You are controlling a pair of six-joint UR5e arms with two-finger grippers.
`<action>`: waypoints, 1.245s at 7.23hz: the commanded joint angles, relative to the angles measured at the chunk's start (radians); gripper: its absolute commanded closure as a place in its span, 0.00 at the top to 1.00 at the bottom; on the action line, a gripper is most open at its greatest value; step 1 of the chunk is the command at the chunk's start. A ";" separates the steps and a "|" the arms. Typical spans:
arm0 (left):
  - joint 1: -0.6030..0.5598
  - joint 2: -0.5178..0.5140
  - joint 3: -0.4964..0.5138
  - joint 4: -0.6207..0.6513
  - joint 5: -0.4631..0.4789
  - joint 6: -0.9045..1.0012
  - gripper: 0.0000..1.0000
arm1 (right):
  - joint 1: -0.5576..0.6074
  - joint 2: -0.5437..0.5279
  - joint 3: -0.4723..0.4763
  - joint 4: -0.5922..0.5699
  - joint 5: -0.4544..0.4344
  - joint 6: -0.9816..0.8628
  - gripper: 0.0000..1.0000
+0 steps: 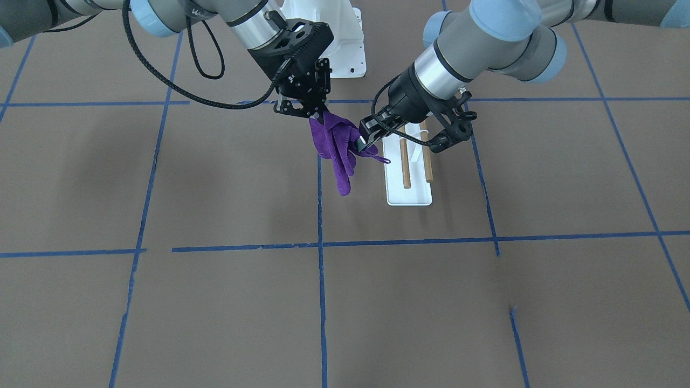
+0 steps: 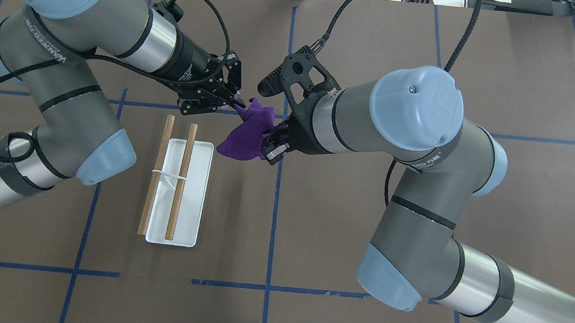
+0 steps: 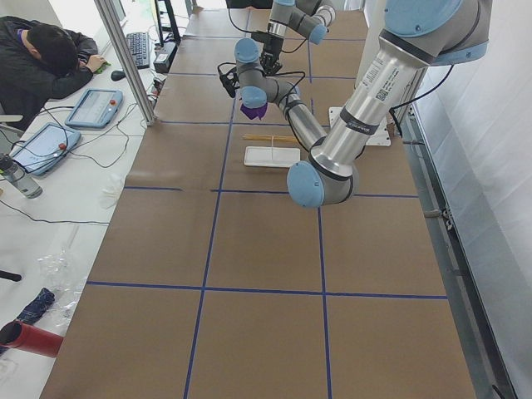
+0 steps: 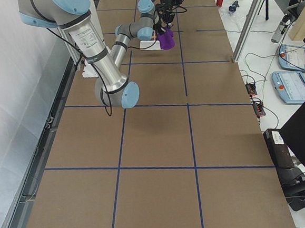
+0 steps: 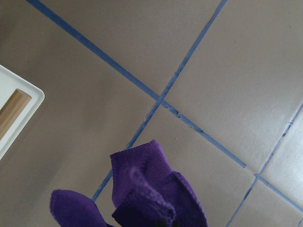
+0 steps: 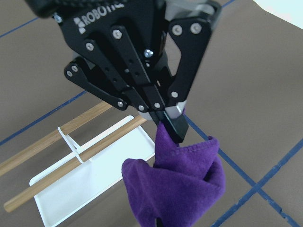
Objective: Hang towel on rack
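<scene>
**Held aloft at two folds**

The brown paper-covered tabletop (image 2: 534, 74) lies below both sets of fingers (image 6: 171, 124). The white-based rack with two wooden dowel rods (image 2: 191, 200) stands below and just beside the left gripper (image 2: 236, 105). The crumpled purple cloth towel (image 2: 246, 134) hangs between the fingers, clamped at one fold by the left gripper and at another by the right gripper (image 2: 272, 150).

A bunched purple towel (image 6: 182, 187) is being pinched at its upper corner by the closed fingers of the black left gripper (image 6: 171, 125), and the rack (image 6: 92, 193), two wooden rods over a white base, is being seen behind it on the brown table (image 6: 265, 80).
</scene>
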 commanded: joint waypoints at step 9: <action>-0.003 0.299 -0.216 0.010 0.000 0.205 0.00 | 0.348 -0.215 0.034 -0.480 0.314 -0.173 1.00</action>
